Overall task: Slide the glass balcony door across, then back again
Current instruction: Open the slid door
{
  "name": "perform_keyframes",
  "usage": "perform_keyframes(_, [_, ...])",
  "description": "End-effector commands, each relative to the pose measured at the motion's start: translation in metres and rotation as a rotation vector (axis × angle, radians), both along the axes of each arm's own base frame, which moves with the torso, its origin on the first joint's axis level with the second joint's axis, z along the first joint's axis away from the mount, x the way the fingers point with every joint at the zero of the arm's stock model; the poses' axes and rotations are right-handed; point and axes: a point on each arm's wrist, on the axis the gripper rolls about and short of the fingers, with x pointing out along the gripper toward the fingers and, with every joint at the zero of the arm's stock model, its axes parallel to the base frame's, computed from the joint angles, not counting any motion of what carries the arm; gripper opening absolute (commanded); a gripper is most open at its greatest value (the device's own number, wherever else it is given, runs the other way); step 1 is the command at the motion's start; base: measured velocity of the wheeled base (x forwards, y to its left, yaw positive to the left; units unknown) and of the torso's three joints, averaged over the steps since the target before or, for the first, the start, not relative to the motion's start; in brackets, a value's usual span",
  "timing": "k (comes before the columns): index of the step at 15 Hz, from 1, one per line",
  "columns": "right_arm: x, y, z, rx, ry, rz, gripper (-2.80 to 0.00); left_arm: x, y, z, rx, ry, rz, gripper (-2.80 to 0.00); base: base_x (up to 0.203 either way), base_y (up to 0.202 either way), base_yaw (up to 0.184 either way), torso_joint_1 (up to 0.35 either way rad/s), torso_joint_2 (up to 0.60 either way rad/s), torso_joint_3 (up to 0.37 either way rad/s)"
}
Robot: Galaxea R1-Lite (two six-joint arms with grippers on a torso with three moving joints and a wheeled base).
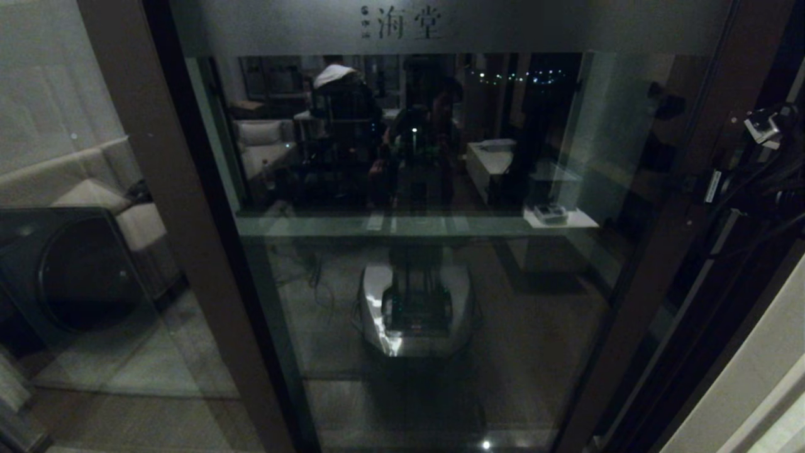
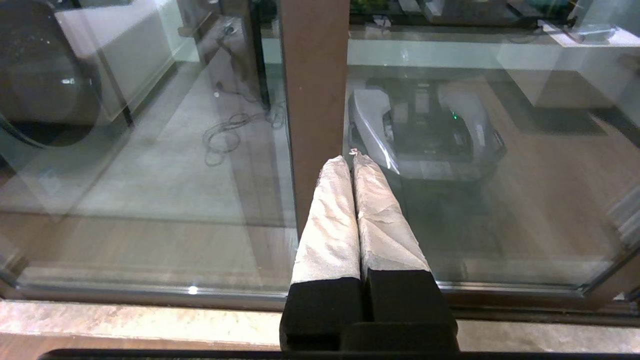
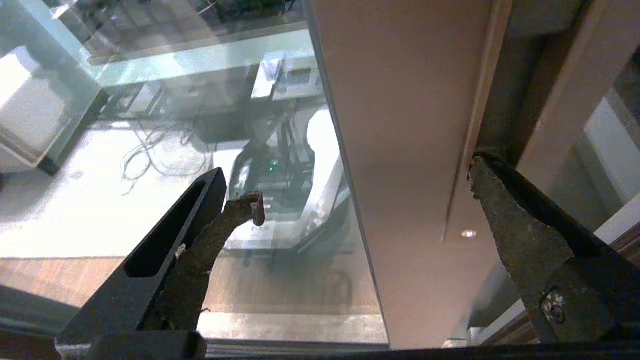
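The glass balcony door [image 1: 427, 189] fills the head view. It has a frosted band with etched characters [image 1: 402, 22] at the top and dark brown stiles at left [image 1: 157, 189] and right [image 1: 679, 220]. My right arm [image 1: 764, 126] reaches in at the right edge. In the right wrist view the right gripper [image 3: 366, 182] is open and straddles the right stile [image 3: 400, 125]. One finger [image 3: 505, 220] sits at the stile's outer edge beside the narrow handle slot [image 3: 480, 90]; the other [image 3: 220, 225] is over the glass. The left gripper [image 2: 350, 159] is shut on nothing, just in front of the left stile [image 2: 315, 100].
Left of the door is the unmoving glass panel [image 1: 75, 126], showing a pale sofa [image 1: 82, 189] and a dark round-fronted appliance [image 1: 69, 270]. My own reflection [image 1: 415, 302] shows in the door glass. A stone sill and floor track [image 2: 150, 320] run below. A pale wall [image 1: 742, 377] stands at right.
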Motion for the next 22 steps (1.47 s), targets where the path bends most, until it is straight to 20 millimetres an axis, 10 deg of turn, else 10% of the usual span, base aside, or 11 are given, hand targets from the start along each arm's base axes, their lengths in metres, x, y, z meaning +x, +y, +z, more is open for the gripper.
perform_keyframes(1, [-0.004,0.007,0.003,0.001,-0.005,0.022,0.0,0.0,0.0,0.0,0.0,0.0,0.001,-2.8,0.0,0.0,0.0,0.0,0.0,0.0])
perform_keyframes(15, [-0.046,-0.009,0.04,-0.036,-0.109,-0.072,0.0,0.0,0.0,0.0,0.0,0.001,0.001,-2.8,0.0,0.0,0.0,0.0,0.0,0.0])
perform_keyframes(16, [-0.053,-0.017,0.046,-0.043,-0.127,-0.102,-2.8,0.0,0.0,0.0,0.0,0.001,0.001,-2.8,0.0,0.0,0.0,0.0,0.0,0.0])
perform_keyframes(22, [-0.067,-0.055,0.069,-0.075,-0.196,-0.222,-2.8,0.0,0.0,0.0,0.0,0.0,0.001,-2.8,0.0,0.0,0.0,0.0,0.0,0.0])
